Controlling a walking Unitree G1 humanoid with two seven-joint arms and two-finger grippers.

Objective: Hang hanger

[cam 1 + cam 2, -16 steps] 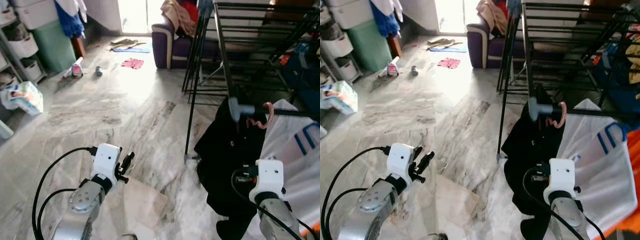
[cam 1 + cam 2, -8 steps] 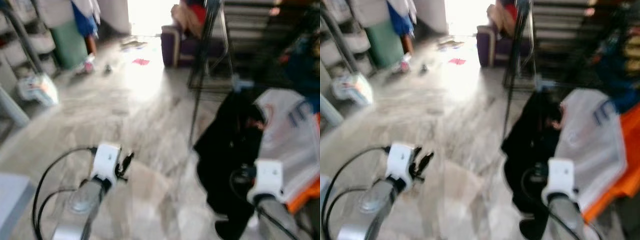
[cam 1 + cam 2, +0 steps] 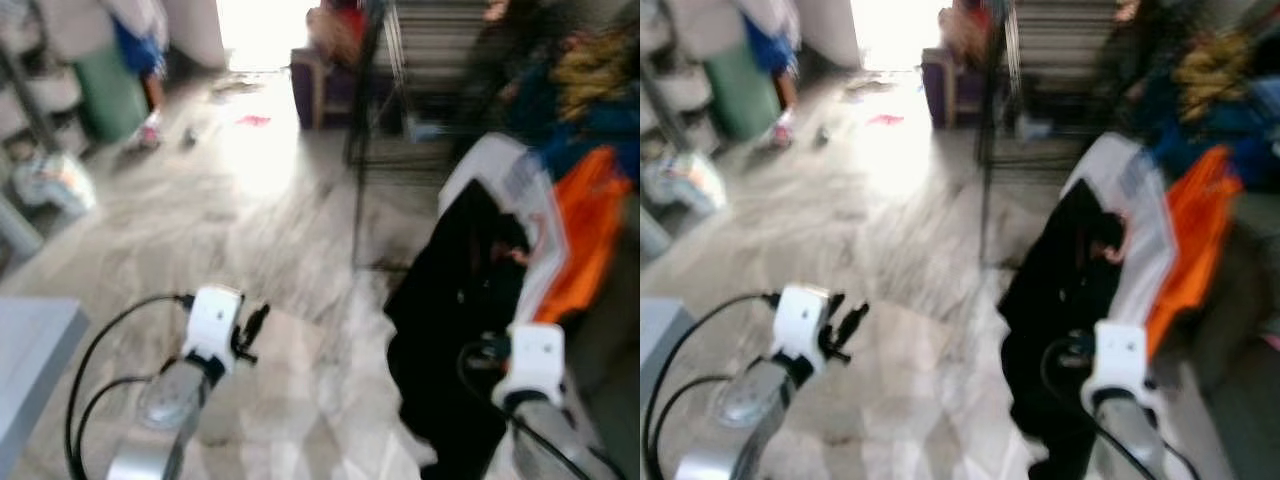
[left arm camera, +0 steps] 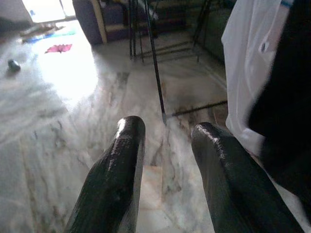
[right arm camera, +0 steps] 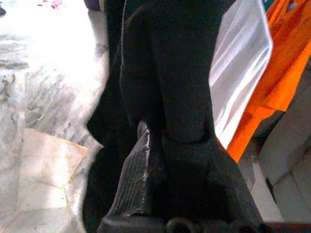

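Marble flooring [image 3: 280, 220] runs under me, blurred in the head views. Nearest, my left gripper [image 4: 163, 141] hangs idle over the floor on the near left side of the drying rack [image 3: 375, 140], fingers apart around nothing. My right gripper [image 5: 167, 145] is clamped into a black garment [image 3: 455, 300], which droops on the rack's near side; the hanger under it I can only guess at from a pinkish hook [image 3: 522, 256] at its collar. Beside the black garment hang a white shirt [image 3: 515, 190] and an orange cloth [image 3: 580, 215]; a purple sofa [image 3: 320, 75] sits beyond the rack. I judge this the carrying step; next I'd lift the hook over a rack bar.
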